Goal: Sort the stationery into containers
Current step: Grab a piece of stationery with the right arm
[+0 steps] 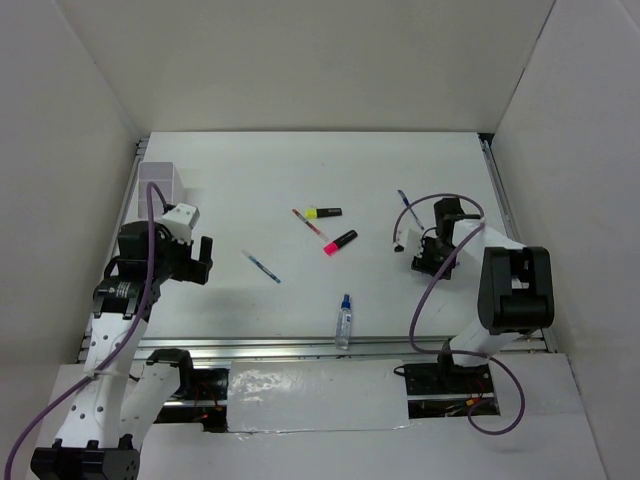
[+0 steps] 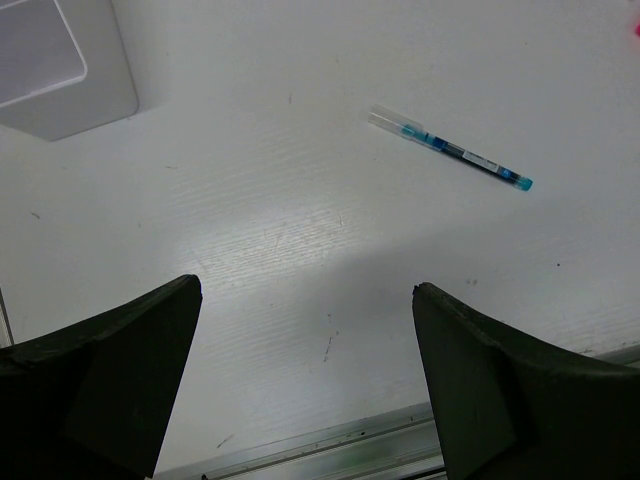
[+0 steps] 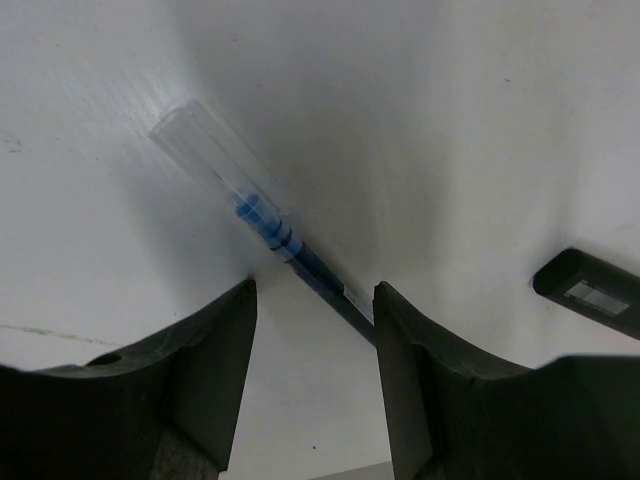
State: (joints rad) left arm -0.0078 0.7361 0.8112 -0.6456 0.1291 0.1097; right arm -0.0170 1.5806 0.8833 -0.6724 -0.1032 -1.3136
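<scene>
- Right wrist view: right gripper (image 3: 315,300) has jaws apart, straddling blue pen (image 3: 262,222) that lies flat on table (image 3: 450,120); not pinched yet.
- Step looks like pen pickup. Next: close on barrel, lift, carry across to white box (image 1: 160,186) at far left.
- Other side: left gripper (image 2: 305,290) spread wide, empty, nr box w/ second blue pen (image 2: 450,152) ahead.
</scene>
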